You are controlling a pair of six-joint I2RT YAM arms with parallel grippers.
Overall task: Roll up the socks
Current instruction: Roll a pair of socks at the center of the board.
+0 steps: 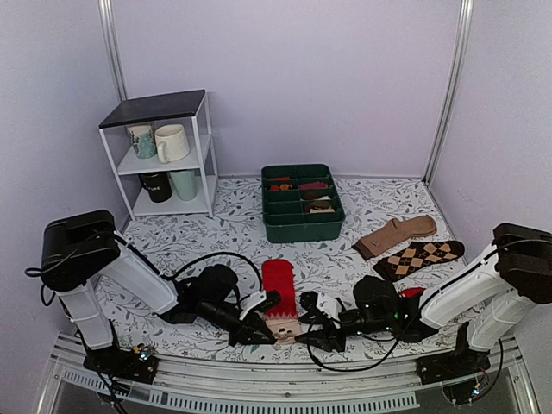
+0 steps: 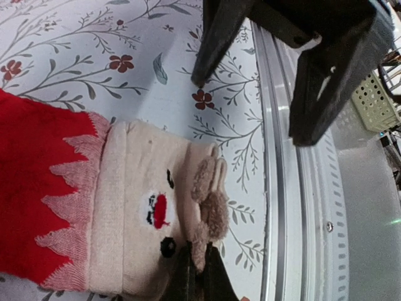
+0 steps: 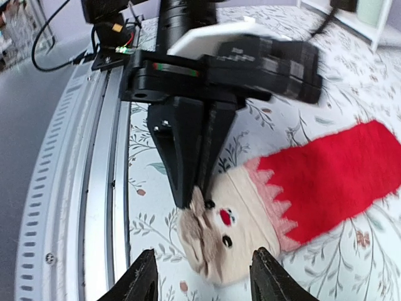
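— Floral-printed worktop (image 1: 233, 224) is showing; where are the bright red knitted socks with the beige face-patterned end (image 1: 280, 297) lying?
— Flat, stacked, near its front edge. The left gripper (image 2: 199, 279) is pinching their fuzzy beige tuft, jaws closed. The right gripper (image 3: 203, 279) is hovering just beside, jaws parted, gripping nothing.

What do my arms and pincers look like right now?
The left arm and right arm have white links, black joints and trailing black cables. The left pincer and right pincer are black, with tapered fingers.
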